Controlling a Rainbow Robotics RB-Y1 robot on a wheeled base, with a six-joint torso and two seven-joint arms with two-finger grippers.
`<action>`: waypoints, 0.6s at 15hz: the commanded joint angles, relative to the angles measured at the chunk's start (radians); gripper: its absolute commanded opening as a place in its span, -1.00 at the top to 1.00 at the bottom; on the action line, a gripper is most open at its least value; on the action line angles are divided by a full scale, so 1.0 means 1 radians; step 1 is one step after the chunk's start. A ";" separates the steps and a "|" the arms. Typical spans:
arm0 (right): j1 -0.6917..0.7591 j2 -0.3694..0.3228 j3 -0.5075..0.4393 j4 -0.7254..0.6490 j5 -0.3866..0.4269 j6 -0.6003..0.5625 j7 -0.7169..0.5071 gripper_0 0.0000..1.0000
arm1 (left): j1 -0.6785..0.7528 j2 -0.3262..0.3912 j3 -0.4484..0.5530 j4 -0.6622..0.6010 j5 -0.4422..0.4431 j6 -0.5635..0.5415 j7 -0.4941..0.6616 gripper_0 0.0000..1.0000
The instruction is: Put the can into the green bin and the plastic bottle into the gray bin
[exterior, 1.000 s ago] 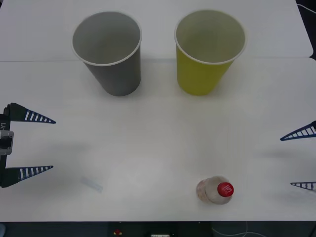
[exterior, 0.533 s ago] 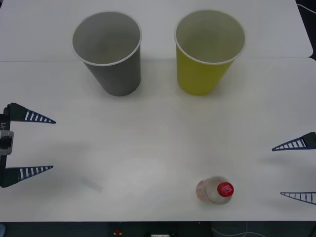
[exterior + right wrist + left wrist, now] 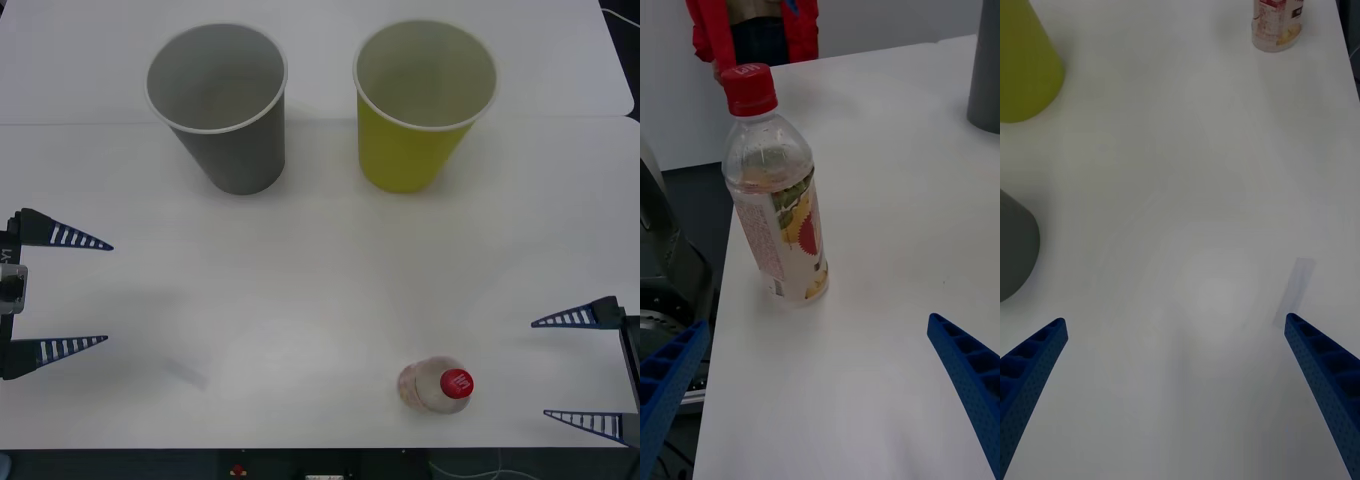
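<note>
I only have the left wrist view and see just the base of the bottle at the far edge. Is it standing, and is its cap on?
Observer: The plastic bottle stands upright on the table, with its red cap screwed on.
Operator: Where is the right gripper?
Observer: The right gripper is open, level with the bottle on its right side, not touching it.
Operator: Anything in the bins?
Observer: From the front, the gray bin and the green bin both look empty.
Operator: And my left gripper?
Observer: The left gripper is open at the table's left edge.
</note>
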State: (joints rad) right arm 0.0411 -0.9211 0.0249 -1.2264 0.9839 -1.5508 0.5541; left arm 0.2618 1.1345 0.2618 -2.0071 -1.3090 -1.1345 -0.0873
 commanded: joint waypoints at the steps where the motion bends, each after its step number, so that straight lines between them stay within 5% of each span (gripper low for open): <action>1: 0.002 0.051 0.001 0.005 0.022 0.005 0.010 -1.00 | 0.000 0.000 0.000 0.000 0.000 0.000 0.000 -1.00; 9: 0.002 0.212 0.043 0.005 0.075 0.051 0.021 -1.00 | 0.000 0.000 0.000 0.000 0.000 0.000 0.000 -1.00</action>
State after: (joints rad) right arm 0.0432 -0.7205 0.0531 -1.2207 1.0581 -1.5118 0.5741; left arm 0.2618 1.1345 0.2618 -2.0071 -1.3090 -1.1345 -0.0873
